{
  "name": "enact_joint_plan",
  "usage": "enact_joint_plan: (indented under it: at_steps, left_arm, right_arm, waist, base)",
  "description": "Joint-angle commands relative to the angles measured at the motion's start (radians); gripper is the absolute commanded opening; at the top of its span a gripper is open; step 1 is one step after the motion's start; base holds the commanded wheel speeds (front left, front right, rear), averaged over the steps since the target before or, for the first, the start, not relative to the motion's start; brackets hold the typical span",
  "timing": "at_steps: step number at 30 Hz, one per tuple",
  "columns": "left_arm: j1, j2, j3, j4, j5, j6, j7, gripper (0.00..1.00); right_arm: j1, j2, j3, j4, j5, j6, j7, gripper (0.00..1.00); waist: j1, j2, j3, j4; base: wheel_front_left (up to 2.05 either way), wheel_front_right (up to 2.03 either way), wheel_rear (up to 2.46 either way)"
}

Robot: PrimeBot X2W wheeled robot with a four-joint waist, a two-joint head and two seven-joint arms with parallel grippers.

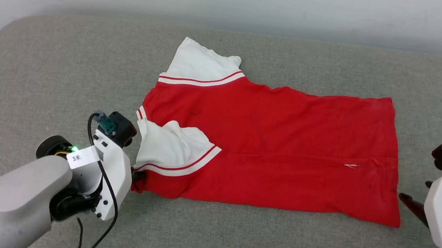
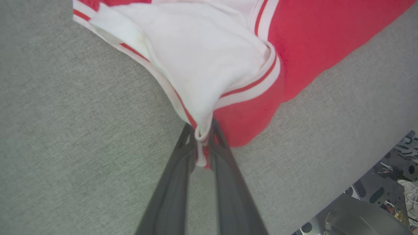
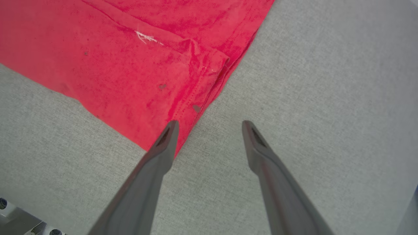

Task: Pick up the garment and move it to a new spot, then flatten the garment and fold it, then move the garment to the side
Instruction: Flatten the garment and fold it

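Observation:
The garment (image 1: pixel 267 144), a red jersey with white sleeves and striped trim, lies spread on the grey table, plain side up. One white sleeve (image 1: pixel 170 147) is folded in over the red body at the left; the other sleeve (image 1: pixel 198 63) points to the far side. My left gripper (image 2: pixel 201 137) is shut on the garment's near left corner, a pinch of white-and-red trim (image 2: pixel 200 153) between its fingers. At the near right corner of the hem (image 3: pixel 183 107), my right gripper (image 3: pixel 210 125) hovers open, one fingertip over the red edge.
The grey fabric-covered table (image 1: pixel 46 83) runs wide on all sides of the garment but the far one. Its near edge shows in the left wrist view, with the robot's dark base and wiring (image 2: pixel 388 189) below it. A pale wall stands behind the table.

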Motion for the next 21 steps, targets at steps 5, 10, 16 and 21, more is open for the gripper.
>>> enact_joint_plan:
  at_steps: [5, 10, 16, 21]
  left_arm:
    - [-0.031, -0.010, -0.006, -0.010, 0.018, 0.000, -0.020, 0.00]
    - [-0.041, -0.014, -0.014, -0.009, 0.029, 0.000, -0.034, 0.00]
    - [-0.040, -0.021, -0.025, 0.006, 0.019, 0.000, -0.053, 0.00]
    - [-0.008, -0.009, -0.030, 0.023, -0.003, 0.000, -0.076, 0.00]
  right_arm:
    - [0.021, 0.083, 0.007, 0.102, 0.018, -0.001, -0.001, 1.00]
    - [0.036, 0.140, 0.031, 0.178, 0.015, -0.001, -0.018, 1.00]
    - [0.056, 0.188, 0.079, 0.265, 0.023, -0.001, -0.062, 1.00]
    - [0.031, 0.162, 0.078, 0.259, 0.033, -0.001, -0.148, 0.00]
  waist:
    - [0.0000, 0.0000, 0.034, 0.014]
    - [0.0000, 0.0000, 0.056, 0.022]
    - [0.0000, 0.0000, 0.062, 0.025]
    - [0.0000, 0.0000, 0.028, 0.012]
  base:
    - [0.00, 0.00, 0.00]
    - [0.00, 0.00, 0.00]
    - [0.00, 0.00, 0.00]
    - [0.00, 0.00, 0.00]
